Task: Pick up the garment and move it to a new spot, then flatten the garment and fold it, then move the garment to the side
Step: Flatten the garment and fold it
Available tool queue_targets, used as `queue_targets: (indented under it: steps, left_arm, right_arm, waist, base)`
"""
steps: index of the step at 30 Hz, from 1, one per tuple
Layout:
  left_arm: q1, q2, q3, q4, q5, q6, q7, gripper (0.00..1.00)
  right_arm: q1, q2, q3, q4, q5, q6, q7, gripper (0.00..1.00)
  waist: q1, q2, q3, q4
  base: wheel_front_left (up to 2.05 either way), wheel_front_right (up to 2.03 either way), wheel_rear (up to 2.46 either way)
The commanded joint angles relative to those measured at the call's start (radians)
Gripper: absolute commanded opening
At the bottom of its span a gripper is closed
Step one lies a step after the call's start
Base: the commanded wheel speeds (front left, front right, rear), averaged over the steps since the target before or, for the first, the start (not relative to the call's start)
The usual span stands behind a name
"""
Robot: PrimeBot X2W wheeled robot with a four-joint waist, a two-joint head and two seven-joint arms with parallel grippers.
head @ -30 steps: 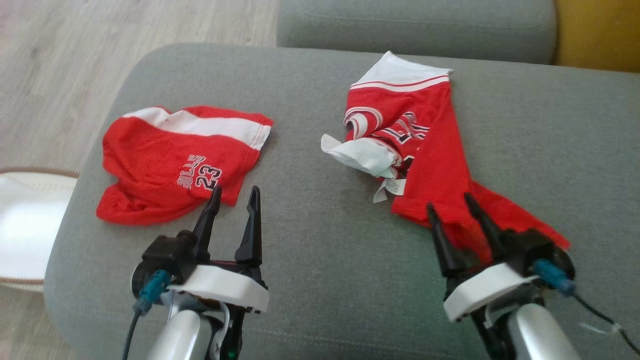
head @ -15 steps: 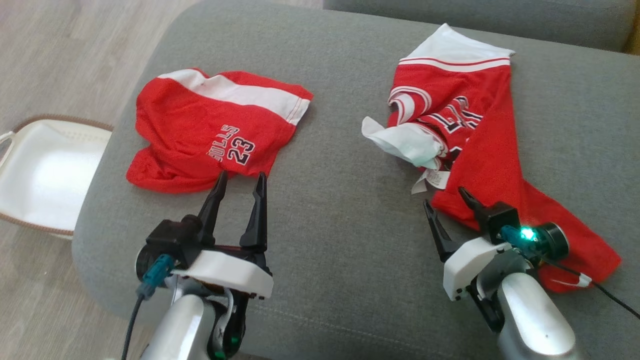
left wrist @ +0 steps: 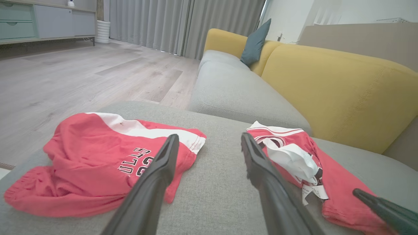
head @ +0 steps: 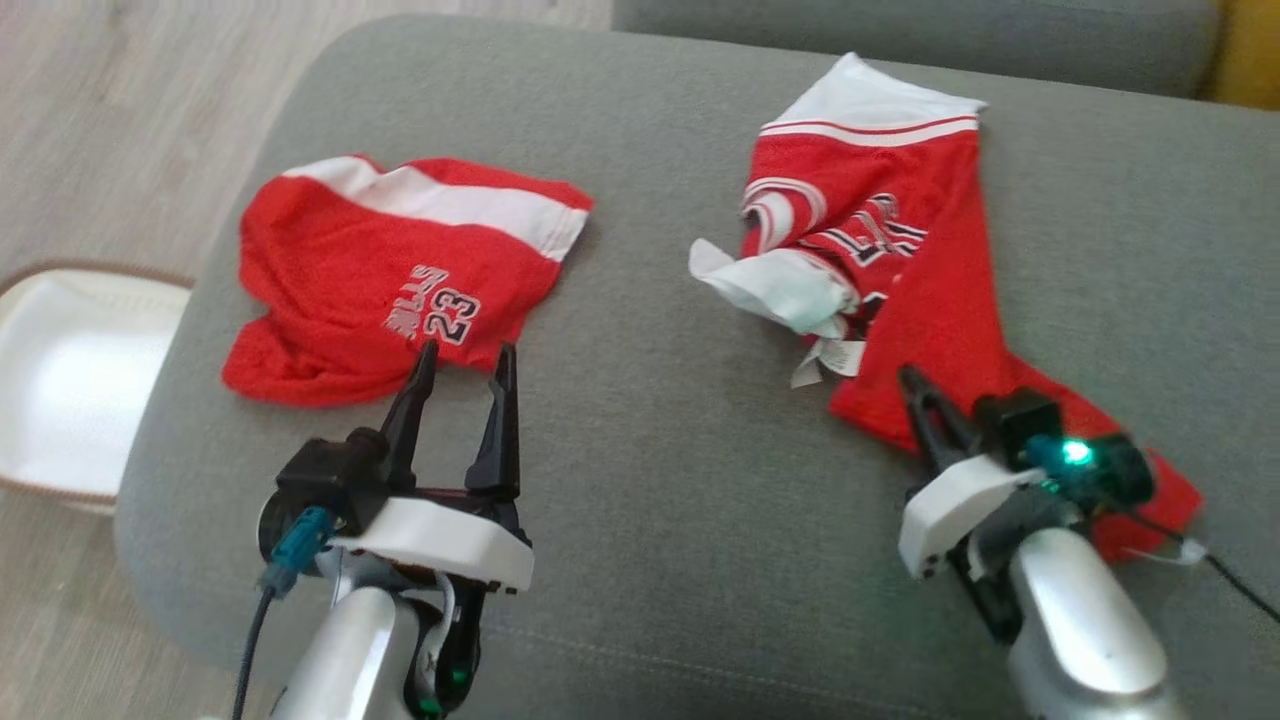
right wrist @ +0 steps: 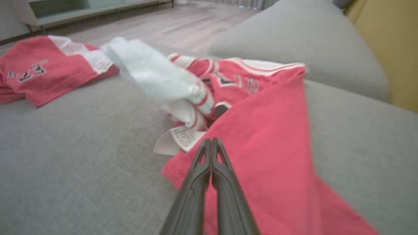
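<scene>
Head view first: the left gripper (head: 467,350) is being held wide open just above the sofa (head: 650,470). Its tips are being pointed at the near edge of the shorts (head: 340,290), and contact can't really be told. The right gripper (head: 915,390) is being held squeezed flat, fingers pressed together at the near-left hem of the jersey (head: 930,300). The jersey is being seen lying crumpled on the right half of the sofa, well apart from the shorts. A white basket (head: 60,400) is being shown on the floor at the left.

Left wrist view: both fingers are being spread wide, with the shorts (left wrist: 81,156) behind one, the jersey (left wrist: 333,176) behind the other, and bare grey sofa between.

Right wrist view: the fingers are being squeezed together right over the red cloth, just beside the white label (right wrist: 183,138). Whether any cloth is actually being caught between them can't be told.
</scene>
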State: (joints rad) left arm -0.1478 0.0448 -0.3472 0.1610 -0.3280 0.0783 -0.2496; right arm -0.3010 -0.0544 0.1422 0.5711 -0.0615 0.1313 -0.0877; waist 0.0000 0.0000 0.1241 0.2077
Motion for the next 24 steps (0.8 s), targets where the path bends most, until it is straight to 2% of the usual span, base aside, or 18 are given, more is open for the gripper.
queue_targets:
  steps: [1, 3, 7, 11, 14, 18, 24]
  left_arm:
    - [-0.026, 0.005, 0.033, -0.035, 0.006, 0.0, -0.012, 1.0]
    - [-0.025, 0.005, 0.035, -0.037, 0.006, 0.001, -0.012, 1.0]
    - [-0.017, 0.005, 0.038, -0.042, 0.006, 0.005, -0.012, 1.0]
    - [-0.013, 0.005, 0.033, -0.048, 0.003, 0.006, -0.012, 1.0]
    - [-0.018, 0.005, 0.026, -0.053, 0.001, 0.004, -0.012, 1.0]
    - [-0.03, 0.005, 0.016, -0.054, 0.0, -0.004, -0.012, 1.0]
    - [-0.051, 0.005, 0.015, -0.047, 0.007, -0.015, -0.012, 1.0]
  right_arm:
    - [-0.04, 0.004, -0.011, -0.064, 0.002, -0.001, 0.002, 0.0]
    - [-0.04, 0.004, -0.034, -0.09, -0.004, -0.001, 0.012, 0.0]
    - [-0.039, -0.014, -0.127, -0.225, -0.029, -0.001, 0.08, 0.0]
    - [-0.065, -0.1, -0.207, -0.357, -0.024, -0.001, 0.179, 0.0]
    - [-0.103, -0.186, -0.258, -0.403, -0.017, -0.001, 0.247, 0.0]
    - [-0.167, -0.313, -0.286, -0.375, -0.031, -0.001, 0.297, 0.0]
    - [-0.295, -0.456, -0.3, -0.252, -0.104, -0.001, 0.292, 0.0]
  waist:
    - [0.0, 0.0, -0.019, -0.03]
    - [0.0, 0.0, -0.024, -0.04]
    - [0.0, 0.0, -0.039, -0.071]
    - [0.0, 0.0, -0.037, -0.083]
    - [0.0, 0.0, -0.023, -0.079]
    - [0.0, 0.0, 0.003, -0.06]
    - [0.0, 0.0, 0.041, -0.026]
  base:
    - [0.0, 0.0, 0.0]
    - [0.0, 0.0, 0.0]
    - [0.0, 0.0, 0.0]
    - [0.0, 0.0, 0.0]
    - [0.0, 0.0, 0.0]
    - [0.0, 0.0, 0.0]
    - [0.0, 0.0, 0.0]
